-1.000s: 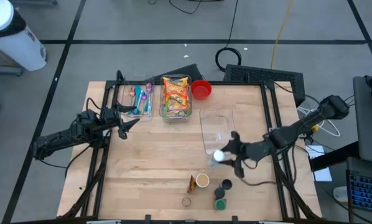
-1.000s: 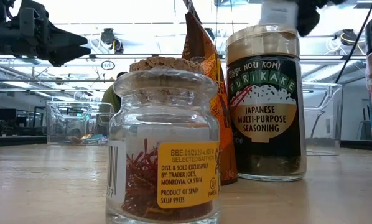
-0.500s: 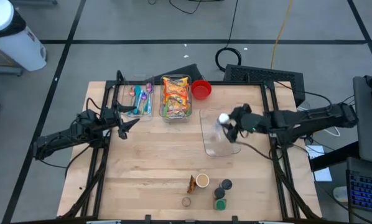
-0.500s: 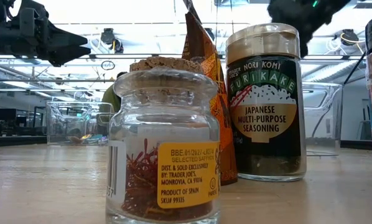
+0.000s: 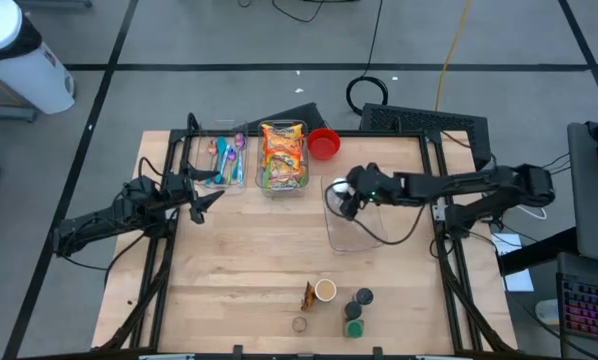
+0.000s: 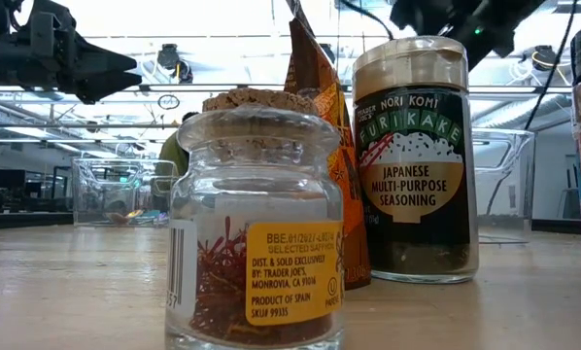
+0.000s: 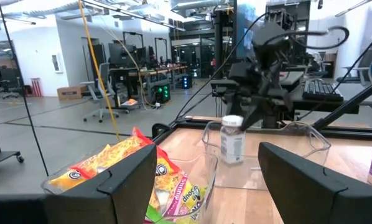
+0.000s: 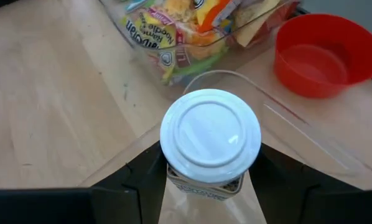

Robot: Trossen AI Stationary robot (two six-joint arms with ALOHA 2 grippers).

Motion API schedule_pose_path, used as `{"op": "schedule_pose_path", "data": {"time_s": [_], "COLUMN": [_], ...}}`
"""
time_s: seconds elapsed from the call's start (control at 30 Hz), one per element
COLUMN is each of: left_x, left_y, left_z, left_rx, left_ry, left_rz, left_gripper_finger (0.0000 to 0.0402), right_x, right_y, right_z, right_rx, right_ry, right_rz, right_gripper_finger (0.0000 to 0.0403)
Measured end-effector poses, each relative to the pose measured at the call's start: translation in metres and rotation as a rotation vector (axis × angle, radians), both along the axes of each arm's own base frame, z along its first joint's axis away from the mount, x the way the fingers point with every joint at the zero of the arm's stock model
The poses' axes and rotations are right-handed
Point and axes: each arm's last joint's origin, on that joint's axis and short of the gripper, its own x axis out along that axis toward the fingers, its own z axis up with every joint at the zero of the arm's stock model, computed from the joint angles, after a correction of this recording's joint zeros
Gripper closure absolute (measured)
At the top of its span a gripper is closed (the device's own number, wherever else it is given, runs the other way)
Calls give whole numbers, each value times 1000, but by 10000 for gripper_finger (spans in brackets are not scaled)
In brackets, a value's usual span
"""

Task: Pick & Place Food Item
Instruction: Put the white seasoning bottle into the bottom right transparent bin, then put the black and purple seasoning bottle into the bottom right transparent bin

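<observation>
Right gripper (image 5: pixel 345 197) clenched on white-capped jar (image 8: pixel 209 140).
Held over clear bin's (image 5: pixel 364 238) far left corner; left gripper (image 5: pixel 201 201) idle, spread apart.

The wooden table (image 5: pixel 239 260) bears clear bins (image 5: pixel 284 160), a red bowl (image 5: pixel 323 143) and spice jars (image 5: pixel 354 312).

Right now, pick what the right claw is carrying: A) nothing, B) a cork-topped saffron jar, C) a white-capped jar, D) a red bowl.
C: the right claw is shut on the white-capped jar, holding it at the far left corner of the clear plastic bin, beside the red bowl.
</observation>
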Motion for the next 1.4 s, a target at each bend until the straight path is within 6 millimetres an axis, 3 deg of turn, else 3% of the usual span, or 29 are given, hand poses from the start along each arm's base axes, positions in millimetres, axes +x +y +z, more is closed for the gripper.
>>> {"op": "schedule_pose_path", "data": {"time_s": [0.33,0.77,1.07,1.27,1.4], "left_x": [0,0,0,0,0], "left_y": [0,0,0,0,0], "left_z": [0,0,0,0,0], "left_rx": [0,0,0,0,0], "left_ry": [0,0,0,0,0], "left_rz": [-1,-1,-1,-1,0], "left_gripper_finger": [119,119,119,119,119], "right_x": [20,24,8,-8,-12], "right_y": [-2,-2,1,13,31], "right_z": [-26,-33,6,37,56], "right_rx": [-21,-91,-92,120,224], "right_ry": [44,95,-57,-241,-388], "right_rz": [21,92,131,345,525], "right_gripper_finger": [212,177,151,153,159]}}
